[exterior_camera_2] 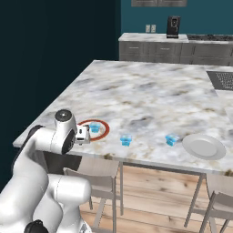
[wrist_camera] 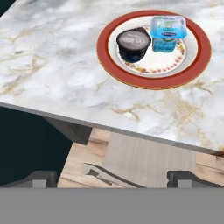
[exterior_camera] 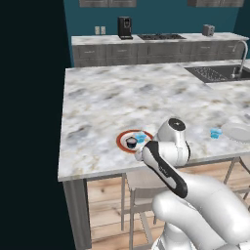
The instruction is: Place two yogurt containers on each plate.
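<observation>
Well, I see my gripper (wrist_camera: 111, 176) spread wide and empty above the wooden floor (wrist_camera: 87, 157), off the marble worktop (wrist_camera: 52, 65) edge. Ahead, the red-rimmed plate (wrist_camera: 201, 52) carries a black yogurt cup (wrist_camera: 133, 43) touching a blue one (wrist_camera: 168, 33).

The left base view looks forward and down from behind the arm over the table (exterior_camera: 97, 102). The right base view sees the same table (exterior_camera_2: 150, 100) from the other side. Both share the red-rimmed plate (exterior_camera: 120, 141) (exterior_camera_2: 105, 130). The hand view looks down closely at this plate (wrist_camera: 153, 82) and the table edge.
</observation>
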Controlling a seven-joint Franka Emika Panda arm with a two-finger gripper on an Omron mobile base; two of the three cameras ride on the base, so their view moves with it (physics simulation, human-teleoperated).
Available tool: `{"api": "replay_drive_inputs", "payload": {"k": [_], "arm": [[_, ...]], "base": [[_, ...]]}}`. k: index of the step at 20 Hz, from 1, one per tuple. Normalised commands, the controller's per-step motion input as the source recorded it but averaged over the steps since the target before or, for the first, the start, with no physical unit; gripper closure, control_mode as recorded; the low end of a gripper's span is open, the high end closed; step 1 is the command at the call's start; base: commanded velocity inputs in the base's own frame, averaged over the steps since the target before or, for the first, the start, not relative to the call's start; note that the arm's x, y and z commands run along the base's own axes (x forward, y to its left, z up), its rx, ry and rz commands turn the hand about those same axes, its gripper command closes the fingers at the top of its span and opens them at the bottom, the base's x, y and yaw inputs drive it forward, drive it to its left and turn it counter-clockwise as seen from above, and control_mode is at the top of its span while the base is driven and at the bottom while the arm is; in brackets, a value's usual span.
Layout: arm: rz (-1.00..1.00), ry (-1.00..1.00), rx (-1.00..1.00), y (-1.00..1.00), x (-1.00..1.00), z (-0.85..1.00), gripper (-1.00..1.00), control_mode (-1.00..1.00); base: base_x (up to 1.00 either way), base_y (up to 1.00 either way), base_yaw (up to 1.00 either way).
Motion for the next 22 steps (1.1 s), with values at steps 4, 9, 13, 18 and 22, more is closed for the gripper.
{"api": "replay_drive_inputs", "payload": {"k": [4, 9, 13, 18, 22], "arm": [[0.0, 0.0, 0.0, 0.0, 0.0, 0.0, -1.0, 1.0], [0.0, 0.0, 0.0, 0.0, 0.0, 0.0, -1.0, 1.0], [0.0, 0.0, 0.0, 0.0, 0.0, 0.0, -1.0, 1.0], [0.0, 0.0, 0.0, 0.0, 0.0, 0.0, -1.0, 1.0], [0.0, 0.0, 0.0, 0.0, 0.0, 0.0, -1.0, 1.0]], "base": [[-0.08, -0.38, -0.02], [-0.02, -0.96, -0.06], [0.01, -0.94, -0.12], [0.27, -0.68, -0.08], [0.43, -0.42, -0.03]]}}
